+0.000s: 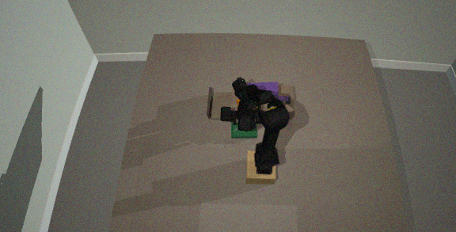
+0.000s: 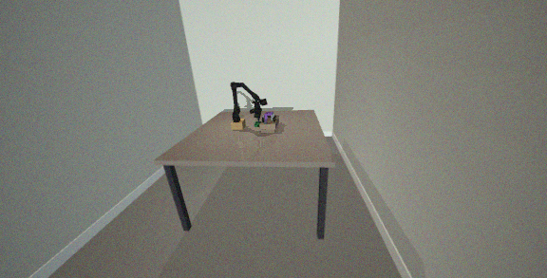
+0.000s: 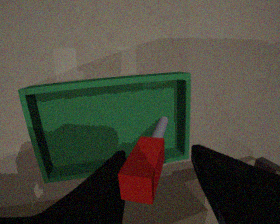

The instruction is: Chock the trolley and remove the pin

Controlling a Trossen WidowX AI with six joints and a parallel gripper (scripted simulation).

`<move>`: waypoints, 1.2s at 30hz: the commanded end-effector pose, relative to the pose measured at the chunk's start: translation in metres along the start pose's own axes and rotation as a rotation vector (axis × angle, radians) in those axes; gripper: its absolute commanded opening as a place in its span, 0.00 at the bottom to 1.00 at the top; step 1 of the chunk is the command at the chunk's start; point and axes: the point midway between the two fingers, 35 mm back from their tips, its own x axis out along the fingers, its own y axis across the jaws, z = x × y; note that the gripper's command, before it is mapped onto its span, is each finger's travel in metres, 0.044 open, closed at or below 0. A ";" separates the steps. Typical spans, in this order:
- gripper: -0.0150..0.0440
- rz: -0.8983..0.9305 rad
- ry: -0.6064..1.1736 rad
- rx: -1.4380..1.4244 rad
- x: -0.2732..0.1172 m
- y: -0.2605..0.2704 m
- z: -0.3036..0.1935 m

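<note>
My gripper (image 3: 159, 155) is open above the green tray (image 3: 106, 82) (image 1: 244, 136) (image 2: 257, 124), its two black fingers standing apart. The red-headed stop pin (image 3: 142, 170) is between them, touching neither finger visibly; its grey shaft points over the tray's right part. Whether the pin rests on anything is not clear. The purple trolley (image 1: 266, 87) (image 2: 269, 115) stands on the ramp (image 1: 222, 101) (image 2: 268, 127), partly hidden by the arm. A bit of orange, probably the chock's handle (image 1: 238, 102), shows beside the arm; the rest of the chock and its contact with a wheel are hidden.
The ramp lies just behind the tray, with a dark upright plate (image 1: 210, 103) at its left end. The arm reaches over the ramp and tray from its yellowish base block (image 1: 260, 180) (image 2: 238, 124). A dark block (image 3: 272, 166) shows at the wrist view's right edge.
</note>
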 end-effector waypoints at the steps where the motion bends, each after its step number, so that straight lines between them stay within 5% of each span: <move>1: 0.58 -0.001 -0.005 -0.005 0.002 0.003 0.001; 36: 0.58 0.001 -0.005 -0.005 0.006 0.019 -0.001</move>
